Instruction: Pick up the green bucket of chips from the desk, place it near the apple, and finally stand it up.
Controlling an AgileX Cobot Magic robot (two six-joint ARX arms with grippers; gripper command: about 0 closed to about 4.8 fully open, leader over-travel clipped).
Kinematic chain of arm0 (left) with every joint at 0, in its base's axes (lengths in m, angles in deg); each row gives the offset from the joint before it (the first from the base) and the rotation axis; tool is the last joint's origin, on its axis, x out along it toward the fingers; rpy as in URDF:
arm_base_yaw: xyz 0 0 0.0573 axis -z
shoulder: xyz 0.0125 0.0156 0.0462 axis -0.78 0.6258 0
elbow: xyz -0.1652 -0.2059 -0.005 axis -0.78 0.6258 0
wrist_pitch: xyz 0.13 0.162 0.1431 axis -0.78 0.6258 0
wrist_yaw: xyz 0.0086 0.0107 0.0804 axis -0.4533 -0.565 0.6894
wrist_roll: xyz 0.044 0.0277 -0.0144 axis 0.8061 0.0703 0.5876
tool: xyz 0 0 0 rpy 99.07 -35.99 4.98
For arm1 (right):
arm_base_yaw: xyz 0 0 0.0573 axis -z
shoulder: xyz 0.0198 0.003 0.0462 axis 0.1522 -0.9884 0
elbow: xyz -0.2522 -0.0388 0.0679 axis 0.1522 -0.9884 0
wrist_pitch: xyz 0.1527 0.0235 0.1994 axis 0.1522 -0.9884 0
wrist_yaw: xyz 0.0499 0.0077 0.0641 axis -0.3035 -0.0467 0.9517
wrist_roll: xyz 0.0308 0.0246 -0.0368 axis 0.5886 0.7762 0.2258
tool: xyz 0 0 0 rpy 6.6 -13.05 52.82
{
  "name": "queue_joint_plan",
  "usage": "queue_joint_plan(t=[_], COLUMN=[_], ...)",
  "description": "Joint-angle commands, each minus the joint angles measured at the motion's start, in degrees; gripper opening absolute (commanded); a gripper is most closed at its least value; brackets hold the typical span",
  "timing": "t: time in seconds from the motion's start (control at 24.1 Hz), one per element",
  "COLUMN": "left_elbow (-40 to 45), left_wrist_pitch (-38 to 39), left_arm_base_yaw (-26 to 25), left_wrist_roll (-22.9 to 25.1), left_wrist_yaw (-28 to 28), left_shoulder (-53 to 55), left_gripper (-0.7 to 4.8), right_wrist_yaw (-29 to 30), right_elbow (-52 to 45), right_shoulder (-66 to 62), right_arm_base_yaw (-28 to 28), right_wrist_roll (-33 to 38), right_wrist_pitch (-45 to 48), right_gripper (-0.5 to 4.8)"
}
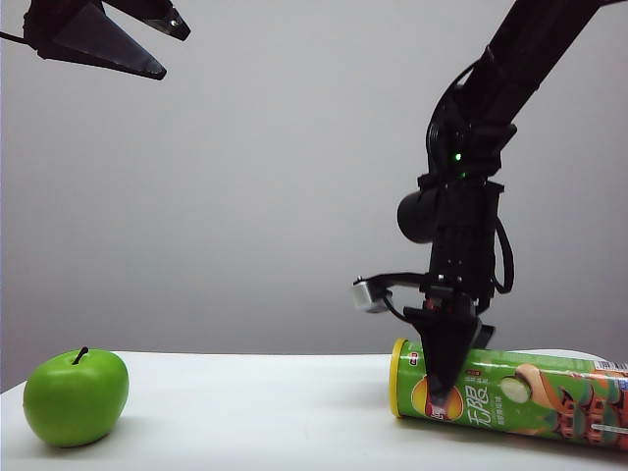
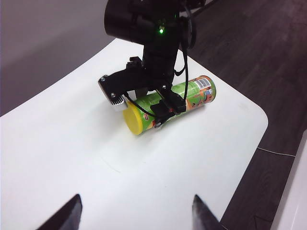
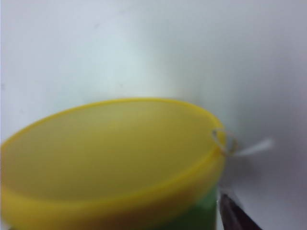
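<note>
On the white desk, right jaws spread astride the lying green bucket of chips; left jaws open, raised.

The green bucket of chips lies on its side and carries the only print in sight. In the exterior view large white Chinese characters run along its wall beside a red-and-yellow round logo, partly hidden by the right gripper; the characters read 无限. In the left wrist view a white barcode label sits near its far end, its digits too small to read
</note>
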Motion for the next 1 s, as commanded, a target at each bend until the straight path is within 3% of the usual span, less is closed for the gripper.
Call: queue_joint_plan(t=[0.04,0.33,0.42,0.54,0.58,0.62,0.83,1.0], left_elbow=[-0.31,-0.31,-0.31,-0.31,-0.31,-0.31,-0.2,-0.22], left_wrist_pitch=[-0.46,-0.9,-0.9,-0.85,-0.83,-0.83,-0.87,-1.46], left_arm_base_yaw=[-0.02,-0.02,-0.02,-0.02,-0.02,-0.02,-0.02,-0.02], left_wrist_roll=[0.22,0.22,0.22,0.22,0.22,0.2,0.22,0.2], left_wrist_yaw=[-0.48,-0.24,-0.24,-0.24,-0.24,-0.24,-0.09,0.44], left_shoulder=[-0.11,-0.11,-0.11,-0.11,-0.11,-0.11,-0.11,-0.11], left_gripper=[2.91,2.91,2.91,2.91,2.91,2.91,2.91,2.91], right_wrist_yaw=[0.02,-0.37,-2.21,-3.21,-3.19,-3.19,-2.16,5.44], right_elbow=[0.11,0.11,0.11,0.11,0.11,0.11,0.42,3.85], right_shoulder=[-0.72,-1.27,-1.27,-1.27,-1.27,-1.27,-1.2,-1.03], right_arm_base_yaw=[-0.37,-0.76,-0.76,-0.76,-0.76,-0.76,-0.74,-0.37], right_wrist_roll=[0.0,2.69,2.67,2.67,2.67,2.67,4.63,9.25], right_wrist_pitch=[1.14,5.51,5.53,5.46,5.51,5.55,7.63,10.12], right_gripper=[4.79,4.72,4.07,3.88,3.34,2.09,2.08,2.12])
